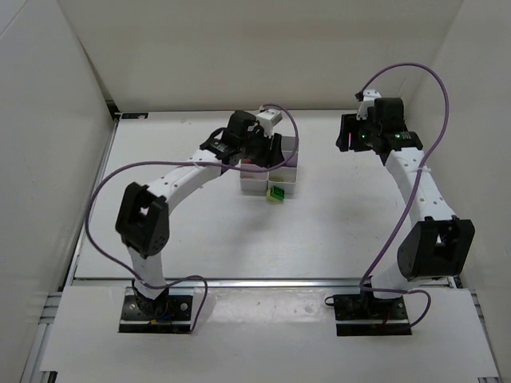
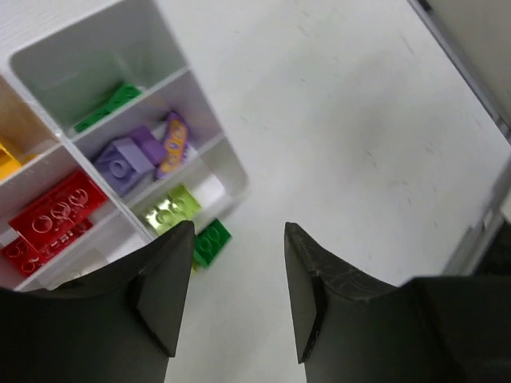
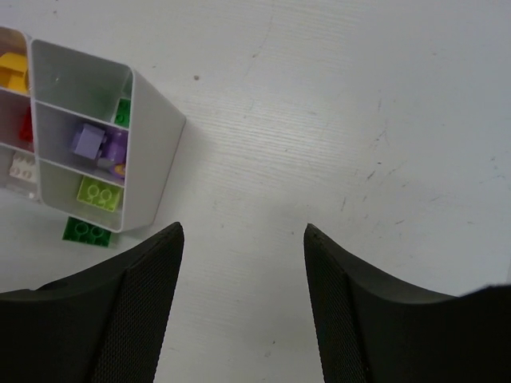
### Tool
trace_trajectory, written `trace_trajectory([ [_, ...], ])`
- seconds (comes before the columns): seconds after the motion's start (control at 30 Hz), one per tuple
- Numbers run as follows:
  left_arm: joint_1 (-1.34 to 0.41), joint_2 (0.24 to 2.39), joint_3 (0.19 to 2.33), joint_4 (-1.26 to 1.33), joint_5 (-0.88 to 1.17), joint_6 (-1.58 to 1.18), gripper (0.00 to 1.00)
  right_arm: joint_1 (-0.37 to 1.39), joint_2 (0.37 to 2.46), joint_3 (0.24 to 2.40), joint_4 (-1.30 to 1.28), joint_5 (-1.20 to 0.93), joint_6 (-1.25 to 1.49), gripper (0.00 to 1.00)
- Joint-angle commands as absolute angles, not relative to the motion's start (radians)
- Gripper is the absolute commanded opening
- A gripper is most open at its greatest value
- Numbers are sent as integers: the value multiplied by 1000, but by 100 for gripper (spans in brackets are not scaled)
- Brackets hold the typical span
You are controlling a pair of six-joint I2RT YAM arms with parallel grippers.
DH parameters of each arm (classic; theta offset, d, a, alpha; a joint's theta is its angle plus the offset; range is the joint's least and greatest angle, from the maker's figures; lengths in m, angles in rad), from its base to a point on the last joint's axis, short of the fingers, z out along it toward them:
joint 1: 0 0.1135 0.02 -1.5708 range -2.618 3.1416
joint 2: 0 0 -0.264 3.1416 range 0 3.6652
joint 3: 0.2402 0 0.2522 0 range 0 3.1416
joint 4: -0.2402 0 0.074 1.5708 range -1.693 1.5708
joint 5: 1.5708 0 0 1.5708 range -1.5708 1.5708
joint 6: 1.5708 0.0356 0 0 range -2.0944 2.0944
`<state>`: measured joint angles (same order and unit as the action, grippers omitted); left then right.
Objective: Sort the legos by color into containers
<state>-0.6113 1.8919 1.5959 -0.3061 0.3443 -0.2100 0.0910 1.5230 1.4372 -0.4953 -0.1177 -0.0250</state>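
Near edge: two black base plates [image 1: 157, 311] on a pale board, an aluminium rail [image 1: 263, 281] just beyond. Left arm [image 1: 188, 177], white links, black joints, purple cable [image 1: 102, 191] looped beside it; it reaches in over the containers [image 1: 286, 182], its wrist hiding most of the cells in the top view. Left jaws: apart, nothing between them, hanging above bare counter [image 1: 343, 231] at the grid's edge. Right arm [image 1: 415, 179], same make, stands well apart to the right. Right jaws: apart, empty, over open counter. Loose items – a dark green lego [image 2: 211, 242] and a yellow one with it on the counter outside the containers, just beside their near corner; whether they touch the wall cannot be told. Containers, white, cell by cell from the near end of the outer column: lime lego [image 2: 172, 209]; pale purple legos [image 2: 128, 159], one of them with orange markings; green lego [image 2: 108, 106] in the far cell. Inner column: red legos [image 2: 56, 211] in the middle, yellow lego [image 2: 6, 159] beyond – the nearest cell is partly hidden behind a left finger [image 2: 164, 295]. Farthest: white enclosure walls [image 1: 263, 56] on three sides.
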Motion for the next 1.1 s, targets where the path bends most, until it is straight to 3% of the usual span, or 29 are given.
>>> trace_trajectory([
  [0.0, -638, 1703, 1530, -330, 461, -56, 59, 77, 1500, 1407, -462, -247, -31, 66],
  [0.17, -603, 1600, 1441, -584, 763, 286, 60, 75, 1471, 1359, -469, -368, -81, 69],
  [0.37, -581, 1641, 1433, -872, 893, 627, 55, 72, 1457, 1356, -498, -399, -104, 69],
  [0.47, -581, 1666, 1418, -943, 862, 725, 41, 58, 1447, 1365, -523, -457, -123, 69],
  [0.63, -598, 1726, 1430, -953, 726, 765, 32, 58, 1413, 1330, -541, -465, -132, 69],
  [1.07, -663, 1973, 1608, -861, 396, 654, 36, 52, 1394, 1335, -557, -437, -138, 69],
])
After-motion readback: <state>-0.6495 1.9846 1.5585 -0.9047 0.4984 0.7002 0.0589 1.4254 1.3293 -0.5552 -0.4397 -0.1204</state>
